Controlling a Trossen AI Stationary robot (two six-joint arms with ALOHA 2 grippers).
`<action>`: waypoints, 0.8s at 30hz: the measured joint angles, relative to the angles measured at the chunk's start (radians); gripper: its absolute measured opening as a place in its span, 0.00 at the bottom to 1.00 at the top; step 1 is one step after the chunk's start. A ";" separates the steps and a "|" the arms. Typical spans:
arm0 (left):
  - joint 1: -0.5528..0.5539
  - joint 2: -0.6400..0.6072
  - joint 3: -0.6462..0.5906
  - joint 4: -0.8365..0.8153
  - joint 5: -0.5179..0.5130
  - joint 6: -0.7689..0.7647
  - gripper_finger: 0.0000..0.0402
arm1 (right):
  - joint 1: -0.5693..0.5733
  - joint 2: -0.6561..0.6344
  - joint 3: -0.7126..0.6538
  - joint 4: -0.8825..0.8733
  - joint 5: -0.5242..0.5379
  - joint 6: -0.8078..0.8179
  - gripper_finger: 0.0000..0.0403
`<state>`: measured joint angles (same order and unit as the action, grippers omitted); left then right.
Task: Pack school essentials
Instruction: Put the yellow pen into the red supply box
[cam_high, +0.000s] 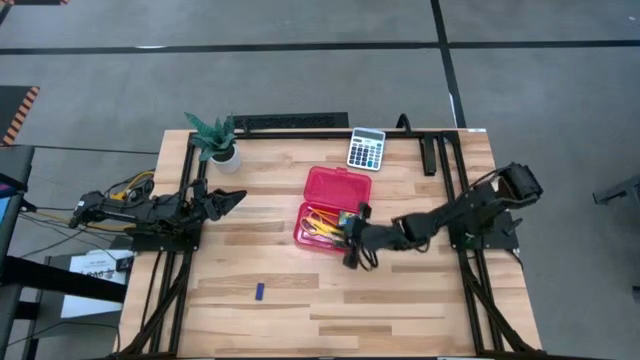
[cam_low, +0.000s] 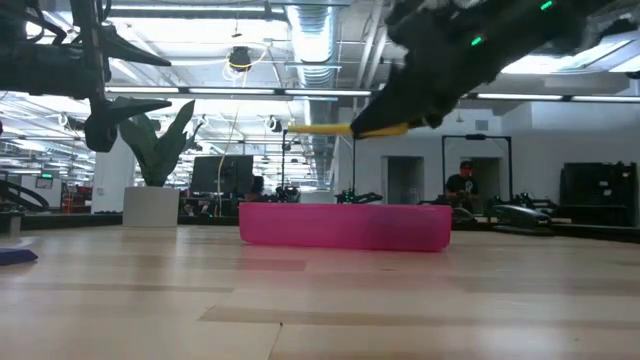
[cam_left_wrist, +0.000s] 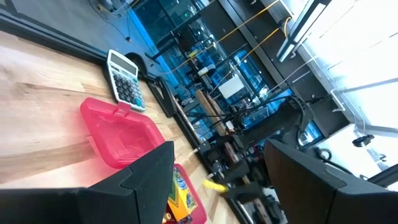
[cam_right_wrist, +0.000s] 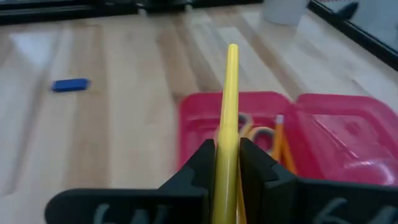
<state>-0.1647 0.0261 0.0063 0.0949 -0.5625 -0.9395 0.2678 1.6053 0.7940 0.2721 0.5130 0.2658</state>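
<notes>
my right tool (cam_right_wrist: 227, 163) pinches the yellow stick (cam_right_wrist: 230, 106) above the red case (cam_high: 333, 211).

the stick sits level between closed fingers, over the open case's tray where orange pencils (cam_right_wrist: 278, 144) and scissors (cam_right_wrist: 252, 132) lie. the blue piece (cam_high: 259, 291) lies well apart on the tabletop (cam_high: 400, 300). my left tool (cam_high: 222, 199) waits wide open and empty near the plant (cam_high: 216, 138).

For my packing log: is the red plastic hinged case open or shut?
Open: the red plastic hinged case lies unfolded, its lid flat beside the tray holding orange pencils.

Red case (cam_high: 336, 205), yellow stick (cam_right_wrist: 229, 118), blue piece (cam_high: 259, 291), grey calculator (cam_high: 366, 148)
</notes>
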 joint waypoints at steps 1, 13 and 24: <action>0.000 0.000 0.000 -0.001 0.000 0.000 0.59 | -0.021 0.013 0.001 0.014 -0.009 -0.006 0.12; 0.000 0.000 0.000 -0.001 -0.002 0.005 0.59 | -0.110 0.189 0.096 0.047 -0.094 0.172 0.12; 0.000 0.000 0.000 0.000 -0.002 0.012 0.59 | -0.091 0.298 0.280 -0.283 -0.062 0.391 0.13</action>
<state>-0.1646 0.0261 0.0063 0.0951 -0.5644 -0.9279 0.1772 1.9034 1.0741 -0.0106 0.4505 0.6573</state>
